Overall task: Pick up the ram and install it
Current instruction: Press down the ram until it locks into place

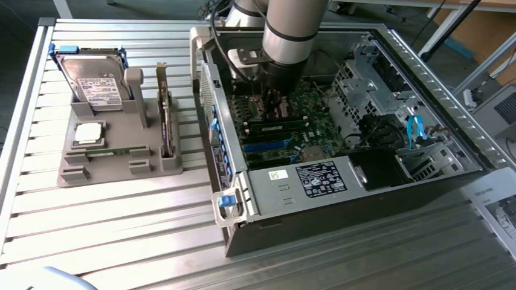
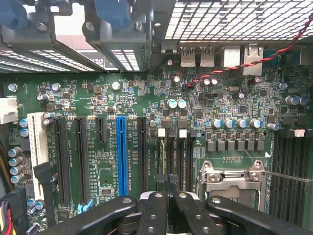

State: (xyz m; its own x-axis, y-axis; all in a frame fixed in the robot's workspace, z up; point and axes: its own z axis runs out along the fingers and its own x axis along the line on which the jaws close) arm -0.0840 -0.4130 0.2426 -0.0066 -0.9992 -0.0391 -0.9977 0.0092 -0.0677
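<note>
The arm is reaching down inside the open computer case (image 1: 241, 54), with the gripper (image 2: 167, 193) closed just above the motherboard (image 2: 146, 103). From the wrist view the fingers (image 2: 155, 208) are pressed together, with nothing between their tips, right over the memory slots (image 2: 177, 156) beside the empty processor socket (image 2: 230, 178). In the exterior view a long green strip (image 1: 278, 128) lies across the board below the gripper, likely a module already seated. So by my reckoning the pickup is done and seating is under way, not finished. Out on the tabletop (image 1: 105, 223), the grey holder (image 1: 121, 170) keeps the hard drive (image 1: 93, 81).
</note>
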